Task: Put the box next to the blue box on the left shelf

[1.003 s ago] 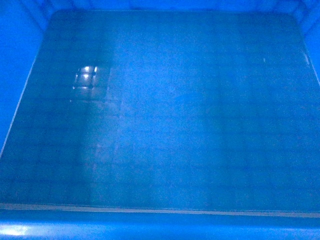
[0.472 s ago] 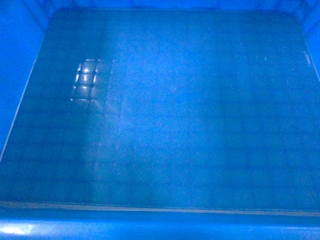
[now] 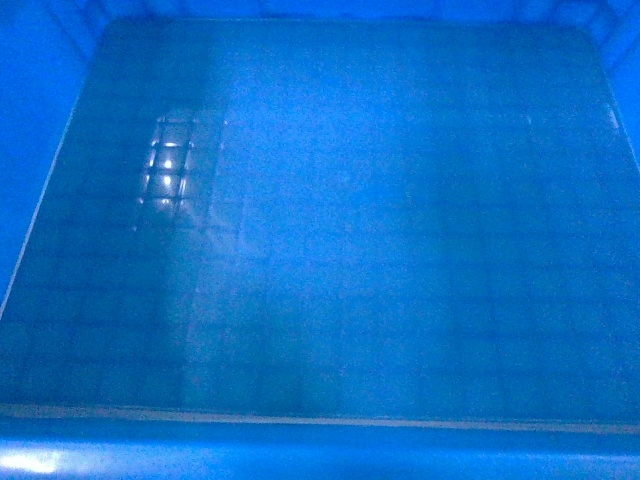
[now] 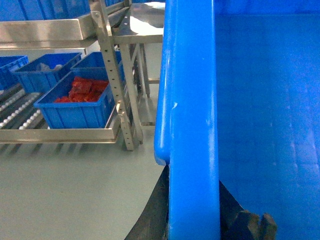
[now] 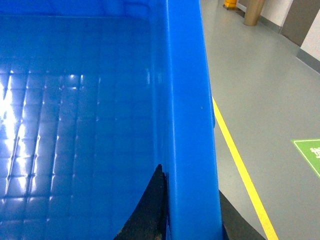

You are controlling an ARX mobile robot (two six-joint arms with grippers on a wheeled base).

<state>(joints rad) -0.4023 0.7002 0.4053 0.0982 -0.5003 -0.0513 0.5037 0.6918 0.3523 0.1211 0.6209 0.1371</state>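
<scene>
Here, box (image 4: 192, 125) rim sits between both grippers.

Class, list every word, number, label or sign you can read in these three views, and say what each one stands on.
No text can be read in any view.
Green floor marking in the right wrist view: it carries white characters, cut off by the frame edge and too blurred to read.
Box, shelf and bins: no label or print shows.

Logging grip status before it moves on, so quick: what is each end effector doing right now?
Left end effector: closed on the box, clamped over its left rim.
Right end effector: closed on the box, clamped over its right rim.
</scene>
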